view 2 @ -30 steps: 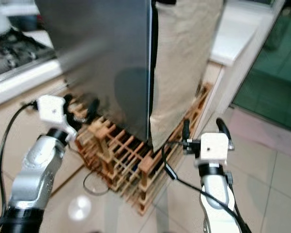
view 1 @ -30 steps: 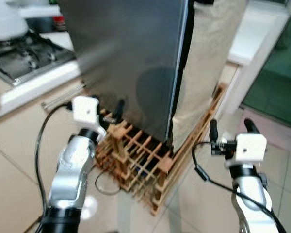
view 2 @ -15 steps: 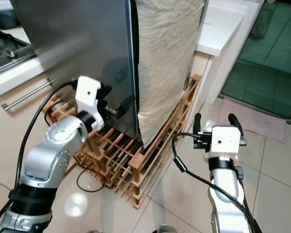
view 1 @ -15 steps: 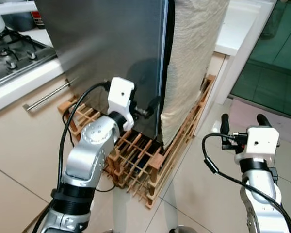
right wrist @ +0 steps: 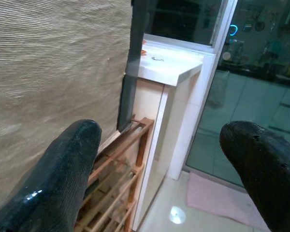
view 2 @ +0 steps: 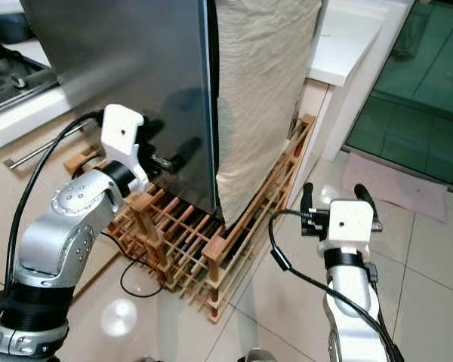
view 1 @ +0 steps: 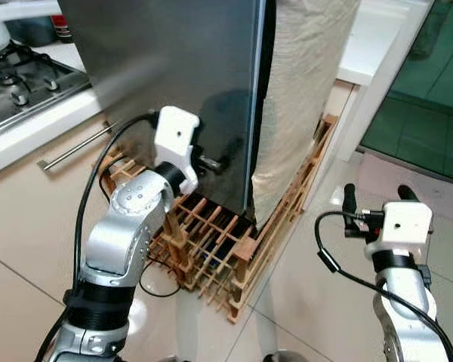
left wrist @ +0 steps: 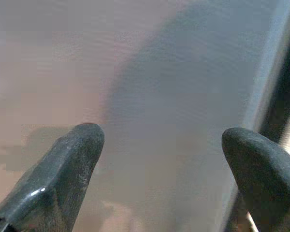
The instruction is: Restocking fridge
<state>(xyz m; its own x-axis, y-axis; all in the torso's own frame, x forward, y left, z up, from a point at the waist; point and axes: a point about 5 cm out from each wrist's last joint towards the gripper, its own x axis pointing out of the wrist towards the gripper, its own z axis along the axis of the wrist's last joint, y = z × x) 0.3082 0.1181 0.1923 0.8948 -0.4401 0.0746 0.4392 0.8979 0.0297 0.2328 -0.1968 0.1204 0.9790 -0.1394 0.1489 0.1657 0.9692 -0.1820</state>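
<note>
The fridge's grey steel door (view 1: 174, 83) stands shut in front of me, its edge (left wrist: 275, 63) a dark seam on the right. My left gripper (view 1: 211, 161) is raised against the lower door face, just left of that edge. Its fingers (left wrist: 77, 159) are open, with bare metal between them. A beige cloth (view 1: 302, 90) hangs over the fridge's side. My right gripper (view 1: 376, 194) hovers open and empty at the lower right, over the floor tiles, pointing past the cloth (right wrist: 48, 72).
The fridge rests on a wooden slatted rack (view 1: 219, 249) that juts out over the floor. A gas hob (view 1: 23, 83) and a drawer handle (view 1: 72, 147) lie to the left. A white counter (view 1: 370, 45), a green glass door (view 1: 430, 98) and a pink mat (view 1: 408, 177) are on the right.
My left arm swung up from the rack to the door face, then slid slightly left along it. The right gripper has stayed about where it was, open.
</note>
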